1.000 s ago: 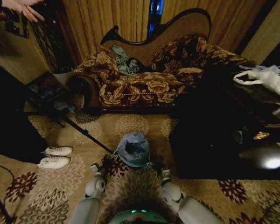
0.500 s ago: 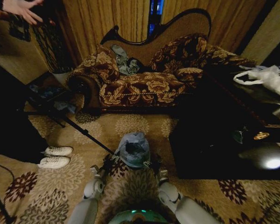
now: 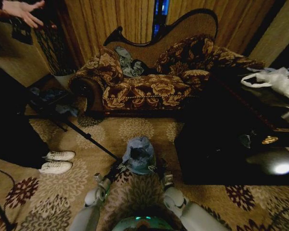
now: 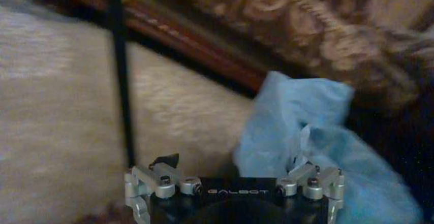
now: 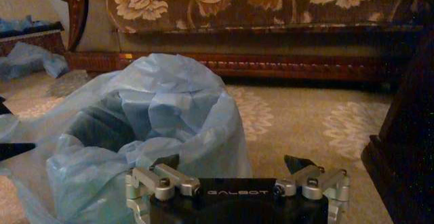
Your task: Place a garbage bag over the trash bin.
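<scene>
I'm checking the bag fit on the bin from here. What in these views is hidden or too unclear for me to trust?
- Small round black trash bin: the thin pale blue plastic garbage bag covers its wall; the right wrist view shows just the dark inside.
- Bag's lower hem: cut off by the right wrist view's edge, too small in the head view.
- Left pincer: whether it holds the film, blurred.
- Right pincer: open beside the bag.
</scene>
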Tool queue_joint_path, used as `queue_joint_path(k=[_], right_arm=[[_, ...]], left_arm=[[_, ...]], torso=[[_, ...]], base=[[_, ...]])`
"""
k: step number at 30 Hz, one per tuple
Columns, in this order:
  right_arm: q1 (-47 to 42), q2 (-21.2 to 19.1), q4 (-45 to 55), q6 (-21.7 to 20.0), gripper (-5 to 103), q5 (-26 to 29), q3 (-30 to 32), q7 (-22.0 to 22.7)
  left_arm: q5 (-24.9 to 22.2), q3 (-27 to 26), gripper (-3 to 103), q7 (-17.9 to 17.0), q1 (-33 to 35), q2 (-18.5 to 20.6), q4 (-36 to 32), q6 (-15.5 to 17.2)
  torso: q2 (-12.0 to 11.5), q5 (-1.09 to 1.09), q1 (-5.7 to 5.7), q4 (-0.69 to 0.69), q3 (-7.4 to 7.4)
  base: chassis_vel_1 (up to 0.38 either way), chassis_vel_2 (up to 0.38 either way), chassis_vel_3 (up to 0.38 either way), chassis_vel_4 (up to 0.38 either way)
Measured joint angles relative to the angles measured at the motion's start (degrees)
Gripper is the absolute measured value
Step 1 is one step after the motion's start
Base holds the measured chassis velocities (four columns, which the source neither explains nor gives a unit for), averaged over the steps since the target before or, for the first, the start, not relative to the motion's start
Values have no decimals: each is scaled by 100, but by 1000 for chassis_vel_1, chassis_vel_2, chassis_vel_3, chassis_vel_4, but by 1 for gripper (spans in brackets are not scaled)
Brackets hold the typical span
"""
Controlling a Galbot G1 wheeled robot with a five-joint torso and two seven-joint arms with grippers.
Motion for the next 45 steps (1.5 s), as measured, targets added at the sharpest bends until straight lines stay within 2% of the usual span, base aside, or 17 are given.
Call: queue_joint_path(k=[4, 8, 11, 14, 18, 21, 23, 24, 27, 31, 34, 37, 39, 41, 42, 44, 45], right_arm=[[33, 25, -81, 51, 100, -31, -17, -46], [44, 51, -112, 59, 100, -48, -41, -54], [42, 62, -116, 61, 100, -56, -69, -54], [39, 59, -109, 60, 100, -56, -69, -53], [36, 41, -98, 60, 100, -56, -68, -53], [38, 35, -82, 58, 100, -49, -69, -47], [40, 35, -76, 57, 100, -47, -71, -46], [42, 34, -65, 56, 100, -41, -80, -45], [39, 32, -59, 58, 100, -35, -88, -47], [18, 30, -58, 79, 100, -44, -102, -57], [16, 30, -51, 80, 100, -44, -111, -56], [34, 30, -54, 79, 100, -39, -117, -56], [36, 30, -56, 79, 100, -38, -118, -56], [35, 32, -62, 79, 100, -41, -121, -57], [35, 32, -62, 79, 100, -41, -121, -57], [32, 33, -61, 79, 100, -41, -123, -58], [32, 33, -61, 79, 100, -41, -123, -58]], left_arm=[[42, -205, 100, -584, 59, 35, -167, 278], [-94, -253, 100, -488, 90, 61, -294, 412], [-135, -256, 100, -57, 128, 107, -325, 473], [-90, -258, 100, 190, 155, 138, -335, 481], [39, -263, 100, 685, 154, 192, -214, 337], [381, -297, 100, 1342, 19, 245, 157, 157], [458, -300, 100, 1439, -23, 252, 243, 119], [748, -305, 100, 1571, -131, 264, 446, -8], [958, -286, 100, 1443, -218, 264, 562, -78], [969, -127, 100, 598, -236, 217, 390, 106], [1149, -96, 100, 459, -246, 203, 320, 129], [1677, -83, 100, 629, -265, 218, 334, -126], [1777, -85, 100, 710, -278, 223, 368, -252], [2156, -172, 100, 1101, -320, 211, 495, -662], [2156, -172, 100, 1101, -320, 211, 495, -662], [2441, -263, 100, 1635, -326, 215, 578, -1062], [2441, -263, 100, 1635, -326, 215, 578, -1062]], torso=[[0, -1, 0, 0, 0], [0, 1, 0, 0, 0], [0, 0, 0, -1, 0], [0, 0, 0, 0, 0], [0, 0, 0, 0, 0], [0, 0, 0, 0, 0], [0, 0, 0, 0, 0], [0, 0, 0, -1, 0], [0, 0, 1, 0, 0], [0, 0, 0, 0, 0], [0, 0, 1, -1, 0], [0, 0, 1, 0, 0], [0, 0, 1, 0, 0], [0, 0, 1, 0, 0], [0, 0, 1, 0, 0], [0, 1, 0, 0, 0], [0, 1, 0, 0, 0]], base=[[0, 0, 0, 0], [0, 0, 0, 0], [0, 0, 0, 0], [0, 0, 0, 0], [0, 0, 0, 0], [0, 0, 0, 0], [0, 0, 0, 0], [0, 0, 0, 0], [0, 0, 0, 0], [0, 0, 0, 0], [0, 0, 0, 0], [0, 0, 0, 0], [0, 0, 0, 0], [0, 0, 0, 0], [0, 0, 0, 0], [0, 0, 0, 0], [0, 0, 0, 0]])
